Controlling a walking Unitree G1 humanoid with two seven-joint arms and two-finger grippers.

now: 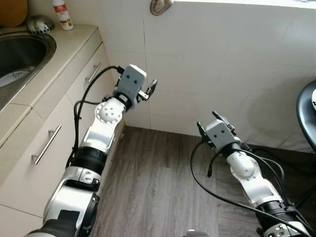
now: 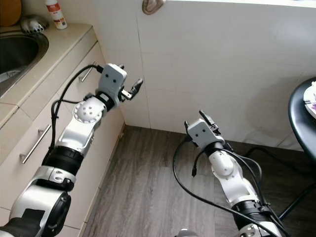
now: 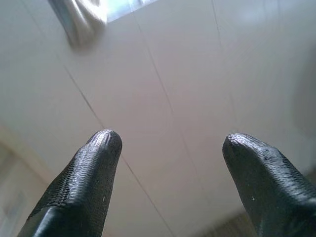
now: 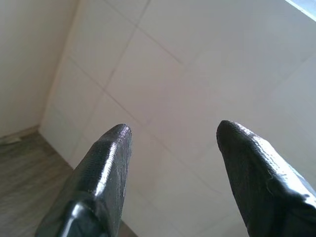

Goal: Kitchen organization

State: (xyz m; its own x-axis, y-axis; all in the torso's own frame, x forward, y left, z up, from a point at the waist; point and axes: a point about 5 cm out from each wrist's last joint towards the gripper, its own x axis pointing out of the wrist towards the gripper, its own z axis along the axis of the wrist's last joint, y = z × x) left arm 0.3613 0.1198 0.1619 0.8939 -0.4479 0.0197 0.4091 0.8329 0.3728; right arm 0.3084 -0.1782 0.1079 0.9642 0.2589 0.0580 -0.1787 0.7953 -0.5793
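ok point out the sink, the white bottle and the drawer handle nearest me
sink (image 1: 22, 52), left eye view, on the steel basin wall
white bottle (image 1: 62, 16), left eye view, on its body below the red cap
drawer handle (image 1: 47, 144), left eye view, on the middle of the metal bar

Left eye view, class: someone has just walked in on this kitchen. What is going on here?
Nothing is being handled yet. The robot faces a white tiled wall in the corner beside the kitchen counter. Both arms are raised: the left hand is up next to the cabinet drawers, the right hand lower, over the wooden floor. Both hands are open and hold nothing. A sink and a small bottle sit on the counter, and a dark round table edges in on the right.
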